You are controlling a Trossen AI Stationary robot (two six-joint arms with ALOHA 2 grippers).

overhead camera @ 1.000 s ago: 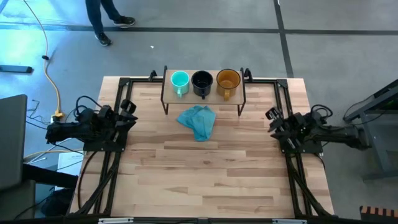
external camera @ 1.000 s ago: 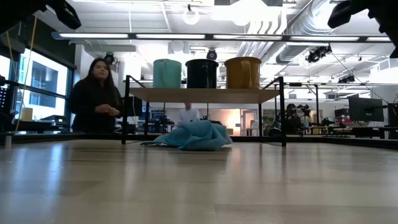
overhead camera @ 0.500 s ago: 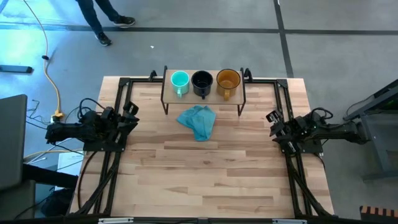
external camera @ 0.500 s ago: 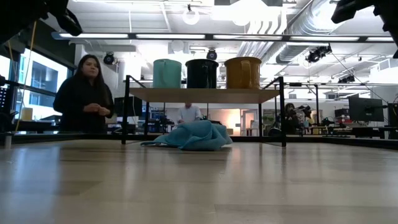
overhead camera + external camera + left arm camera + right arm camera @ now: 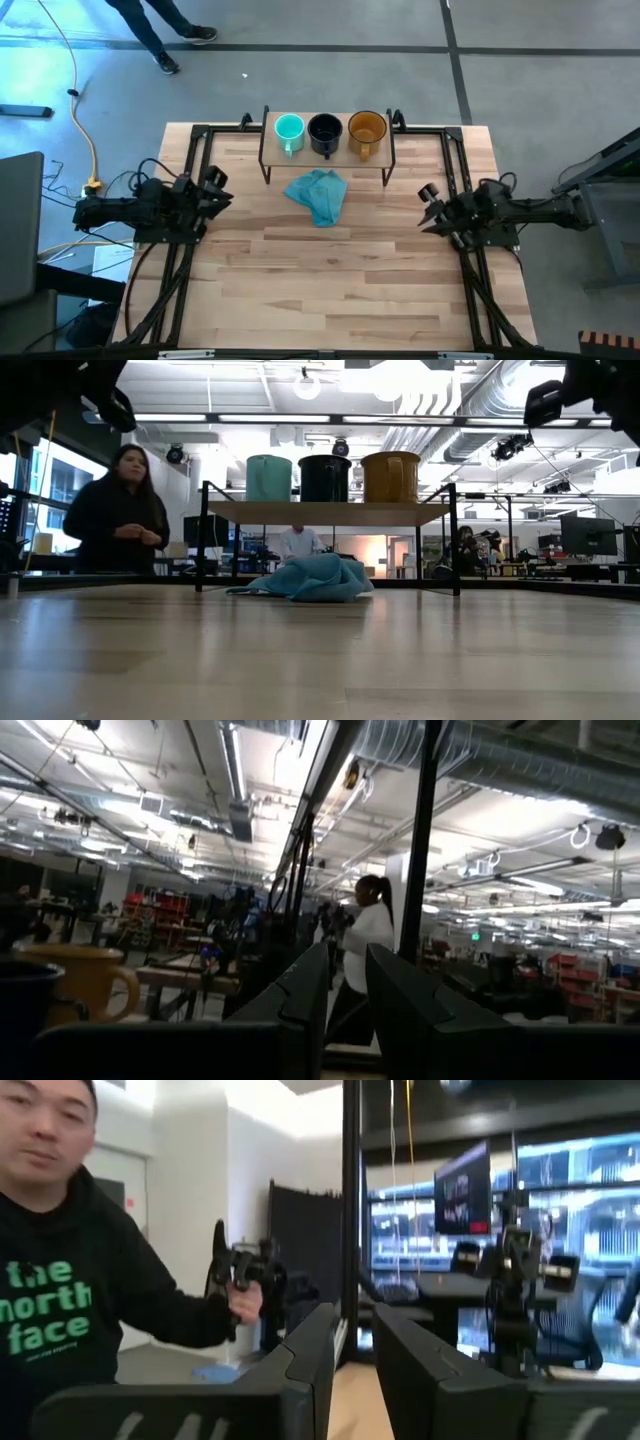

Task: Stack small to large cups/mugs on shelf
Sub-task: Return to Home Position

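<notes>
Three mugs (image 5: 325, 130) sit on the shelf (image 5: 330, 158). The left claw (image 5: 222, 185) and right claw (image 5: 428, 200) wait at the tabletop's sides, fingers slightly apart.

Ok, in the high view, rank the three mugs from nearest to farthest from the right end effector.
1. Amber mug: right end of the shelf, on the same side as the right end effector.
2. Black mug: middle of the shelf.
3. Teal mug: left end of the shelf.
</notes>
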